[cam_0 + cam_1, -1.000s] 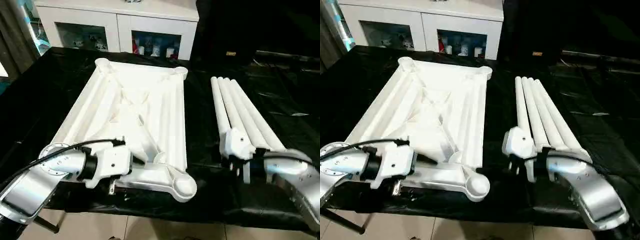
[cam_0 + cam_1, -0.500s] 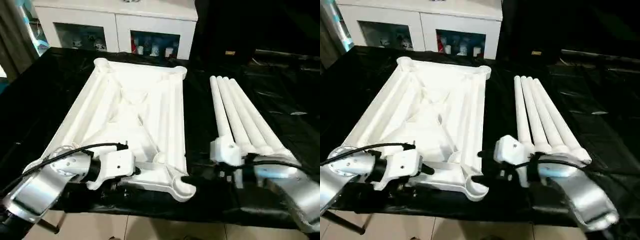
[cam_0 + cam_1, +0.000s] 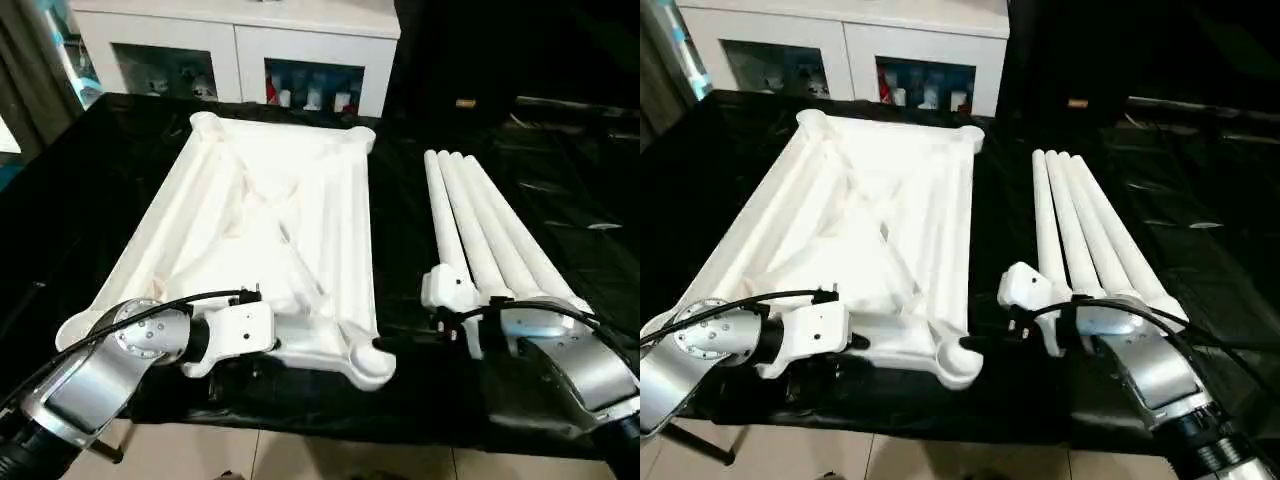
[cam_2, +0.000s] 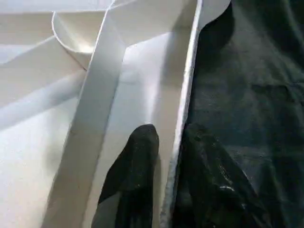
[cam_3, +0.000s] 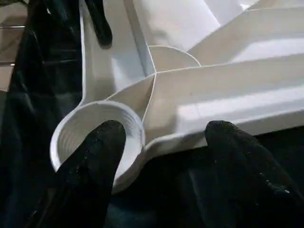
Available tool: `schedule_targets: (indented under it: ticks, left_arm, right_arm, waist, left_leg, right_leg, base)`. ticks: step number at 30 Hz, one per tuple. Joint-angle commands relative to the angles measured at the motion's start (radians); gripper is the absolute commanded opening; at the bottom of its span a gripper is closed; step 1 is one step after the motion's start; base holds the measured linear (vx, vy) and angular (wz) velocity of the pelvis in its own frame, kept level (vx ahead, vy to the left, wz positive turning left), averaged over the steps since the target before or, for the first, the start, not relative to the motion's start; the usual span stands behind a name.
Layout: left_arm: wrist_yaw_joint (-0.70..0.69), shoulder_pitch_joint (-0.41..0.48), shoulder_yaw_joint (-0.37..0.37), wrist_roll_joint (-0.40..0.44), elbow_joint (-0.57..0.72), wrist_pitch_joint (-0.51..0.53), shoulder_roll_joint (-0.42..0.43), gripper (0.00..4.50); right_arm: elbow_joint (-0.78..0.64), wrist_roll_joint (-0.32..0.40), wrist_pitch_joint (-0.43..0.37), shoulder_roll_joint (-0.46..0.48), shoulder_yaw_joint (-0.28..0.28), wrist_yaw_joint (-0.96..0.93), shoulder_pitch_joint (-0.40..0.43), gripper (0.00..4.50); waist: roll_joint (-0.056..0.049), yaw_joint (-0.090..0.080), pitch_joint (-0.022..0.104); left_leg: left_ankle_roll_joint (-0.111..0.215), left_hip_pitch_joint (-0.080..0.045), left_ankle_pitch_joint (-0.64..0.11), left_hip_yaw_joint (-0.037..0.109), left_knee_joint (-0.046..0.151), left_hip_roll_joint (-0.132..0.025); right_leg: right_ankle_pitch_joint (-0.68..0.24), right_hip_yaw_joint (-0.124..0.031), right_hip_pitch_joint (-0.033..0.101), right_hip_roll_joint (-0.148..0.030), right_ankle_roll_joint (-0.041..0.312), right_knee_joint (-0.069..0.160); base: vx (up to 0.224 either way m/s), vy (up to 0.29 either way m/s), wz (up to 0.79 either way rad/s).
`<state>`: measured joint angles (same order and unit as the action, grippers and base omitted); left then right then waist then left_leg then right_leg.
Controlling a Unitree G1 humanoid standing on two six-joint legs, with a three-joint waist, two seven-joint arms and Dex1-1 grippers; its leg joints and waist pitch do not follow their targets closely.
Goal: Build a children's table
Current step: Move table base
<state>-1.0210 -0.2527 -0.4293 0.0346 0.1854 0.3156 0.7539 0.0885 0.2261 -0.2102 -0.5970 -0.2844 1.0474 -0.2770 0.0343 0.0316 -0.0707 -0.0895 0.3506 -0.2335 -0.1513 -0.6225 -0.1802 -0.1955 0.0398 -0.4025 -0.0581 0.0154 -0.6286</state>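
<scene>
Our left gripper (image 4: pixel 166 156) has just pinched its jaws onto the near rim of the upturned white ribbed plastic tabletop (image 3: pixel 280 220) on the black-covered counter (image 3: pixel 90 200); right gripper (image 5: pixel 164 137) swung in, jaws apart around the threaded corner socket (image 5: pixel 95 128), so we're likely repositioning the top before legs (image 3: pixel 480 225).

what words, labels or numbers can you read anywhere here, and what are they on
None can be read.
Table top and legs: plain white, no marking seen.
Items behind the cabinet glass: too small and blurred to read.
Small yellowish tag on the dark background: too small to read.
</scene>
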Motion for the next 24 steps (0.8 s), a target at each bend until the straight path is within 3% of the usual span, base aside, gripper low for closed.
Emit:
schedule_targets:
  ticks: [1, 7, 9, 13, 14, 16, 18, 21, 24]
  left_arm:
    - [0.021, -0.02, 0.022, 0.015, -0.006, -0.034, -0.009, 0.84]
    - [0.025, -0.025, 0.034, 0.004, -0.009, -0.068, -0.022, 0.39]
    - [0.029, -0.025, 0.048, -0.014, -0.013, -0.072, -0.034, 0.27]
    - [0.029, -0.025, 0.057, -0.025, -0.023, -0.074, -0.041, 0.06]
    - [0.029, -0.024, 0.062, -0.03, -0.032, -0.077, -0.043, 0.02]
    - [0.027, -0.022, 0.069, -0.034, -0.046, -0.091, -0.043, 0.02]
    - [0.023, -0.025, 0.077, -0.044, -0.048, -0.093, -0.046, 0.02]
    - [0.023, -0.031, 0.081, -0.05, -0.06, -0.098, -0.052, 0.02]
    - [0.036, -0.037, 0.085, -0.053, -0.085, -0.112, -0.066, 0.02]
  right_arm:
    - [0.034, -0.005, 0.041, -0.005, 0.018, 0.016, -0.013, 3.11]
    - [0.096, 0.037, 0.125, 0.043, 0.06, 0.029, -0.025, 3.11]
    - [0.172, 0.045, 0.201, 0.124, 0.124, -0.082, -0.075, 3.11]
    - [0.244, 0.017, 0.224, 0.181, 0.147, -0.196, -0.128, 3.11]
    - [0.193, -0.006, 0.192, 0.211, 0.137, -0.266, -0.111, 3.11]
    - [-0.054, -0.022, 0.083, 0.256, 0.09, -0.31, -0.046, 3.11]
    - [-0.138, 0.003, 0.012, 0.272, 0.075, -0.304, -0.069, 3.11]
    - [-0.185, 0.028, -0.047, 0.285, 0.058, -0.311, -0.11, 3.11]
    - [-0.194, 0.026, -0.066, 0.283, 0.041, -0.32, -0.117, 3.11]
  waist:
    - [-0.006, -0.002, 0.05]
    - [-0.006, -0.003, 0.051]
    - [-0.01, -0.006, 0.055]
    - [-0.011, -0.015, 0.057]
    - [-0.018, -0.016, 0.059]
    - [-0.019, -0.014, 0.06]
    - [-0.026, -0.021, 0.064]
    - [-0.028, -0.024, 0.056]
    - [-0.027, -0.022, 0.049]
  left_leg:
    - [0.062, 0.009, -0.13, 0.003, 0.085, -0.043]
    - [0.074, 0.009, -0.127, 0.003, 0.085, -0.044]
    - [0.066, 0.011, -0.101, 0.005, 0.086, -0.044]
    - [0.059, 0.009, -0.071, 0.002, 0.083, -0.042]
    - [0.053, 0.007, -0.047, -0.002, 0.08, -0.038]
    - [0.056, 0.011, -0.017, 0.0, 0.08, -0.035]
    - [0.065, 0.011, -0.003, 0.005, 0.084, -0.038]
    - [0.053, 0.004, -0.061, 0.0, 0.087, -0.04]
    - [0.029, 0.002, -0.102, -0.003, 0.089, -0.042]
  right_leg:
    - [-0.195, -0.049, 0.051, -0.07, 0.237, 0.077]
    - [-0.184, -0.048, 0.05, -0.071, 0.246, 0.075]
    - [-0.155, -0.046, 0.052, -0.071, 0.254, 0.069]
    - [-0.114, -0.047, 0.05, -0.069, 0.266, 0.063]
    - [-0.074, -0.046, 0.051, -0.064, 0.269, 0.063]
    - [-0.01, -0.047, 0.061, -0.059, 0.255, 0.056]
    - [0.05, -0.043, 0.062, -0.06, 0.252, 0.049]
    - [0.001, -0.047, 0.055, -0.059, 0.265, 0.056]
    - [-0.071, -0.051, 0.052, -0.061, 0.249, 0.062]
  base:
    - [0.0, 0.0, 0.0]
    - [0.0, 0.0, 0.0]
    - [0.0, 0.0, 0.0]
    - [0.0, 0.0, 0.0]
    - [0.0, 0.0, 0.0]
    - [0.0, 0.0, 0.0]
    - [0.0, 0.0, 0.0]
    - [0.0, 0.0, 0.0]
    - [0.0, 0.0, 0.0]
